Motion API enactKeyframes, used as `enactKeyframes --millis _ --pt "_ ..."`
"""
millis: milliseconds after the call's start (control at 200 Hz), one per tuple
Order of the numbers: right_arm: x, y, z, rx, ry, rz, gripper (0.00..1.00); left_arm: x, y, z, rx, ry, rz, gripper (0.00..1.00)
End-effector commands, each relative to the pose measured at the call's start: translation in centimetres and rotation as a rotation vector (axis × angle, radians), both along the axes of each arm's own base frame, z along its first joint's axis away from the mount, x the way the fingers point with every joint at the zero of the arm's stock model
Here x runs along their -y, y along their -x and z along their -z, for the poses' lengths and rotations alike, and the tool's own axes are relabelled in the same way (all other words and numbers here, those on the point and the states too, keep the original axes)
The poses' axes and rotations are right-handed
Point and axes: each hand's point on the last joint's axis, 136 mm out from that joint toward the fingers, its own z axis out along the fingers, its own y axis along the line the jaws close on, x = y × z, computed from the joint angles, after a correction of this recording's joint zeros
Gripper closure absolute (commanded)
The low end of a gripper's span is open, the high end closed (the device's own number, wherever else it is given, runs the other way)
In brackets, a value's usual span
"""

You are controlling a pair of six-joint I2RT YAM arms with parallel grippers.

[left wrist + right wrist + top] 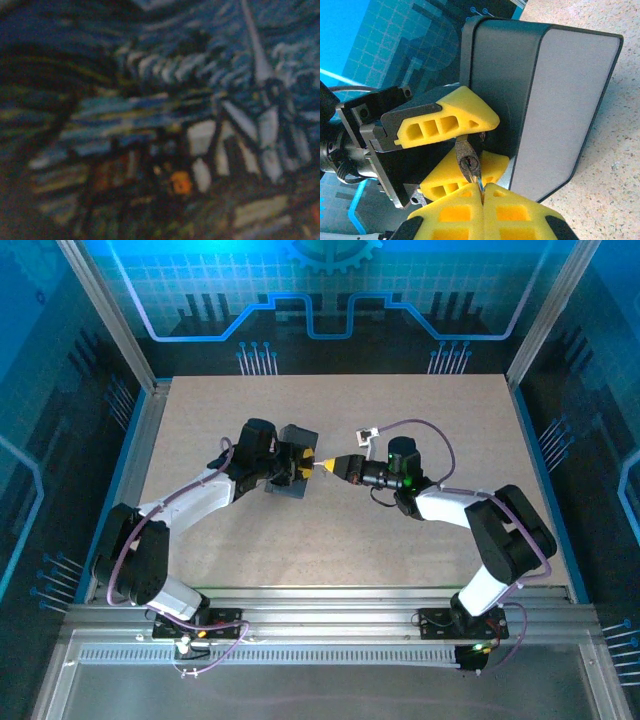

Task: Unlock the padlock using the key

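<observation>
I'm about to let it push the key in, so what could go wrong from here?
The key shows as a mere sliver past the shut right gripper; a push slightly off the padlock keyhole could slide or twist it in the grip.
The left gripper seems to pinch just the small padlock, close to the box; turning force might rotate it loose.

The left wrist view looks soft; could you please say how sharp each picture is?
Left wrist: dim and heavily blurred, the dark blue painting-print box smeared. Right wrist: sharp, evenly lit, the tiny dark padlock and thin pale-metal key crisp. Top external: clear, blue-tinted surroundings.
</observation>
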Motion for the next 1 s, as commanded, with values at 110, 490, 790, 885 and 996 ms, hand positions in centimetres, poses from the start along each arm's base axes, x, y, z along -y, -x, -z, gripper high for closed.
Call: enactKeyframes --millis 110,490,790,885,996 --pt "-1.4 0.4 -0.8 0.033 -0.018 -0.050 1.00 0.0 -0.6 -2.4 0.074 0.045 -0.007 1.00" --pt "-1.5 -0.5 -1.3 0.032 -0.047 -0.023 1.00 0.1 -0.4 -2.4 0.072 0.053 -0.004 1.00" --pt "-1.5 -1.2 -1.6 0.024 -0.066 0.000 1.00 0.0 -0.4 -2.5 0.073 0.052 -0.006 1.00" --pt "-1.4 -1.2 -1.6 0.024 -0.073 0.003 1.00 -0.1 -0.3 -2.3 0.066 0.042 -0.008 1.00" --pt "-1.3 -1.1 -1.8 0.026 -0.076 0.006 1.00 -0.1 -0.3 -2.4 0.066 0.043 -0.011 1.00"
